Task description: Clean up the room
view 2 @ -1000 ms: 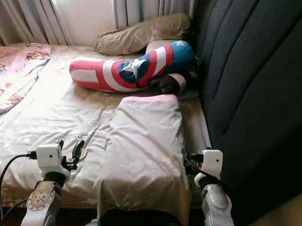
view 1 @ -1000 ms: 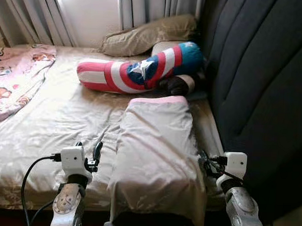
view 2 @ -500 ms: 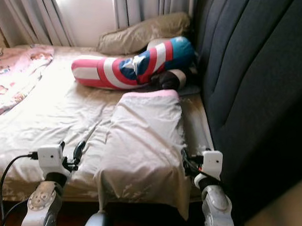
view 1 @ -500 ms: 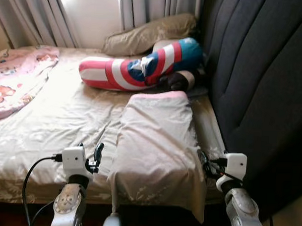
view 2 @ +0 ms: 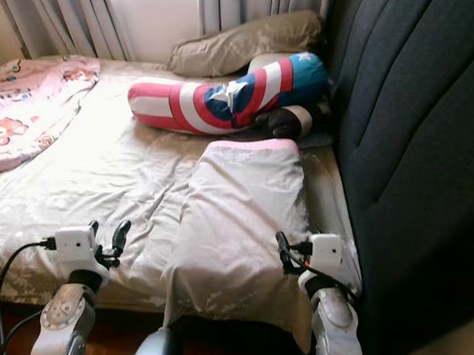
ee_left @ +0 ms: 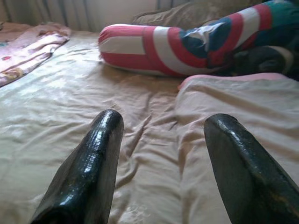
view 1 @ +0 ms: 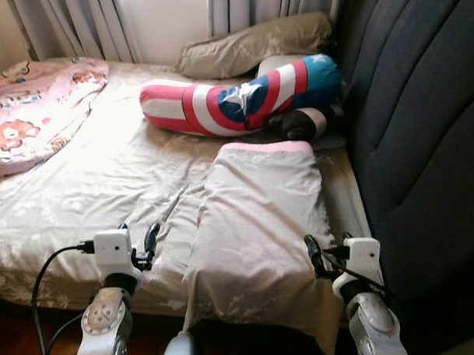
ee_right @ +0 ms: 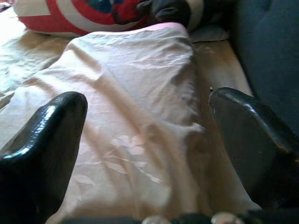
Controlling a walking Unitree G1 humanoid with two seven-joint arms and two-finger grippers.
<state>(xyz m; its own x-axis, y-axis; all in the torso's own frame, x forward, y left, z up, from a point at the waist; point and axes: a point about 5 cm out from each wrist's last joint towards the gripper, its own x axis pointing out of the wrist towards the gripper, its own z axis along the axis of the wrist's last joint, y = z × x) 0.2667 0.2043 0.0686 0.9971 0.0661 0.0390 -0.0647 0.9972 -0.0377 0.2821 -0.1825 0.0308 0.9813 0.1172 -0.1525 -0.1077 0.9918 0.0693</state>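
Both grippers, left (view 1: 137,238) and right (view 1: 321,254), flank the beige cloth (view 1: 259,225) on the bed (view 1: 104,181), jaws spread. Likely best to close in evenly on both sides before lifting.

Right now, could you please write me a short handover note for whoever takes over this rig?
Left gripper: open, holding nothing, low over the bed near its front edge.
Right gripper: open, holding nothing, beside the beige cloth's right edge.
That cloth lies lengthwise, overhanging the bed's front edge. The striped bolster and a pillow lie by the headboard; a pink blanket lies far left.
Done: nothing evident. Left: tidy the bedding.
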